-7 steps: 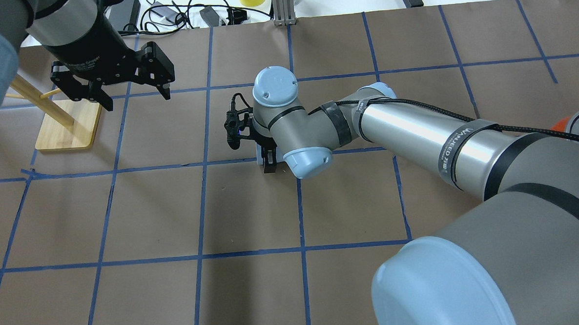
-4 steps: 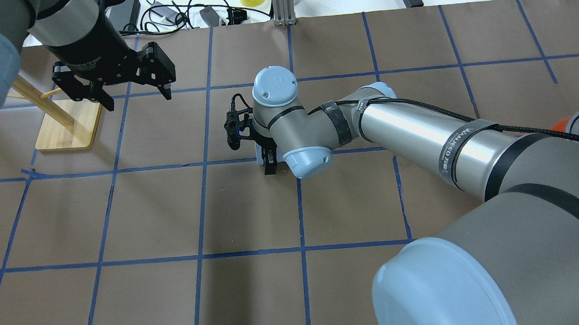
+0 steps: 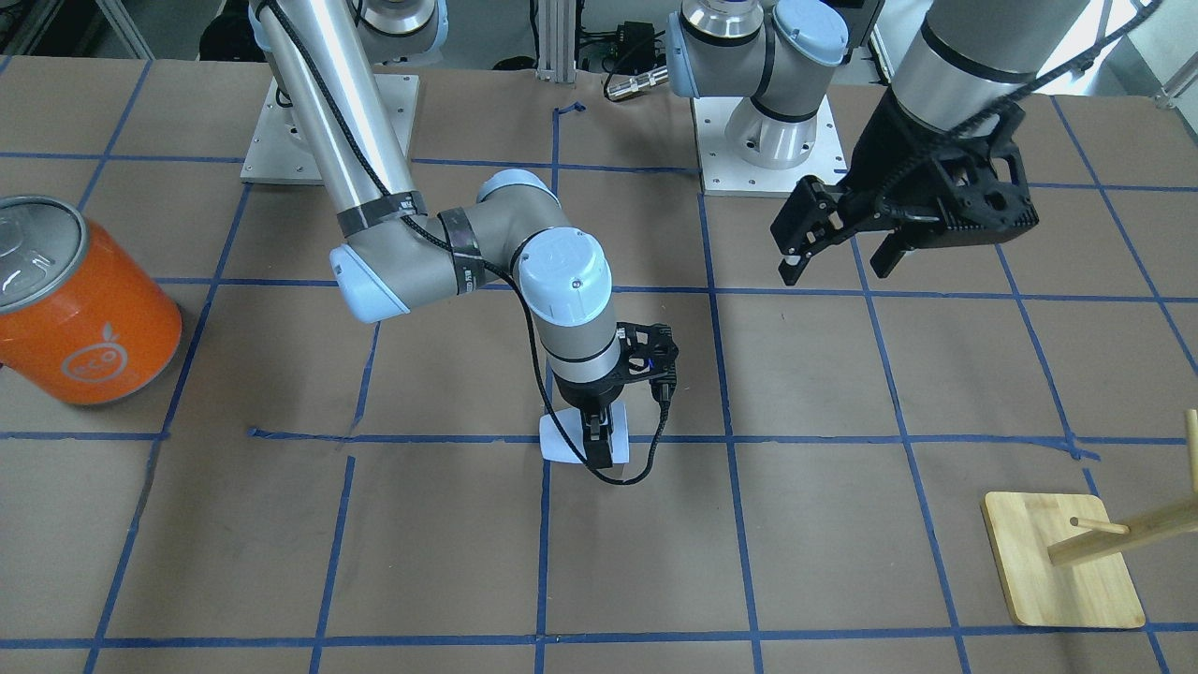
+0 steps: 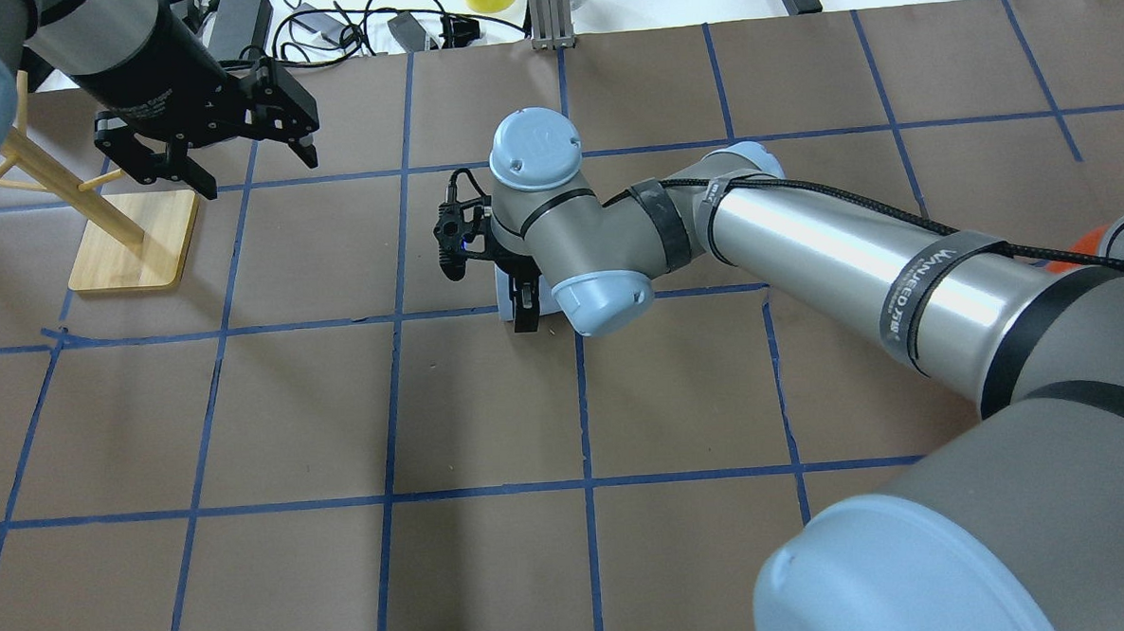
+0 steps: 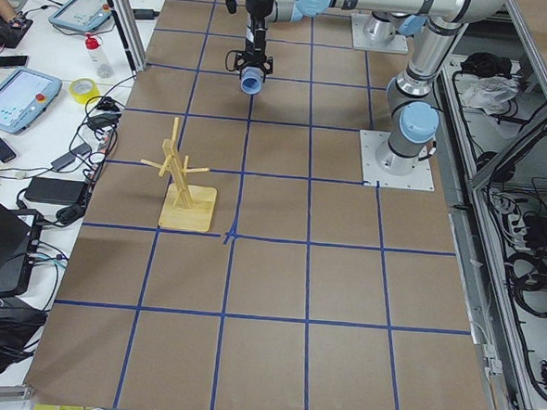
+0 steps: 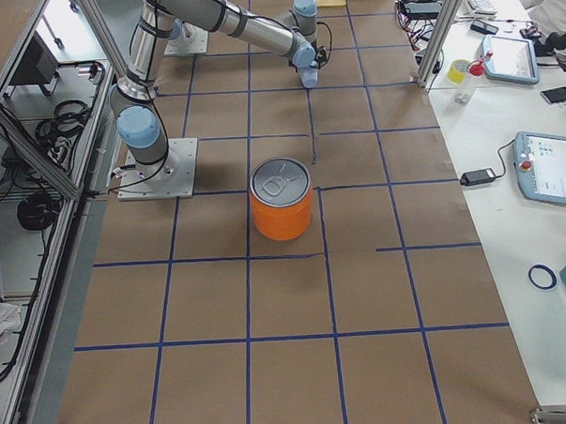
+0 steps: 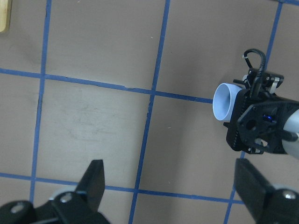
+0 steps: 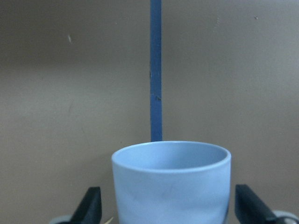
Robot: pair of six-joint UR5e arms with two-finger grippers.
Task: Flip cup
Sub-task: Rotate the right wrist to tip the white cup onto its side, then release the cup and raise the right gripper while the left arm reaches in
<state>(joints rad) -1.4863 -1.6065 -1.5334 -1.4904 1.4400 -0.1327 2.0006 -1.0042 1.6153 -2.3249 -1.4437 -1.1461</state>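
Black fingers (image 8: 92, 207) of the right gripper (image 3: 599, 442) stand spread on either side of the cup (image 8: 171, 182), with a sliver of gap showing at each wall. The cup lies on its side just below the centre of the front-facing view, over a blue tape line (image 8: 155, 70), its mouth toward the top of the wrist frame. At upper right, the left gripper (image 3: 838, 267) hangs with fingers wide apart. An orange can (image 3: 89, 318) stands at the left edge and a wooden stand (image 3: 1062, 562) at lower right.
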